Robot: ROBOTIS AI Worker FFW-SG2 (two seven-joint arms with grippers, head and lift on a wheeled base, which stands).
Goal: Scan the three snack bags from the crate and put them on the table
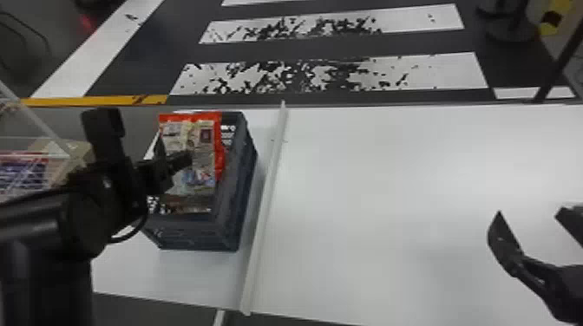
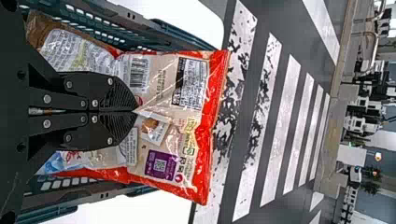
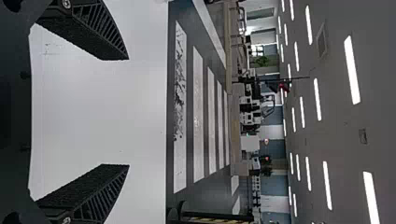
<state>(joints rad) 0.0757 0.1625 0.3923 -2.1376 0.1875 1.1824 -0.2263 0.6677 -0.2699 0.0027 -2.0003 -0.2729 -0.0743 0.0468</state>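
Dark blue-grey plastic forms the walls of the open rectangular crate [image 1: 227, 236] seen in the head view, set on the white table [image 1: 390, 173] to the left of a long, pale, raised strip [image 1: 263, 212]. A clear-fronted snack bag with a bright red border [image 1: 197, 141] is seen at the crate's opening, with the black two-fingered left gripper [image 1: 184, 159] brought against it. More packaging, dark brown and glossy [image 1: 191, 204], is seen at the crate's near end. The black right gripper [image 1: 529, 213] is placed over the table's right side, well apart from the crate. Beyond the table, a black floor [image 1: 130, 65] is marked with broad white stripes, some of them blotched with black.

In the left wrist view, the red-bordered bag is clasped by the left gripper [image 2: 136, 111]; its fingertips are brought together on the film, and creases are spread from them. A white barcode panel and a purple printed square are shown on the bag. Beside the fingers, a clear and brown bag [image 2: 74, 51] is seen within the crate.

In the right wrist view, the two ribbed fingers of the right gripper [image 3: 128, 112] are spread wide above the table, with nothing held between them.
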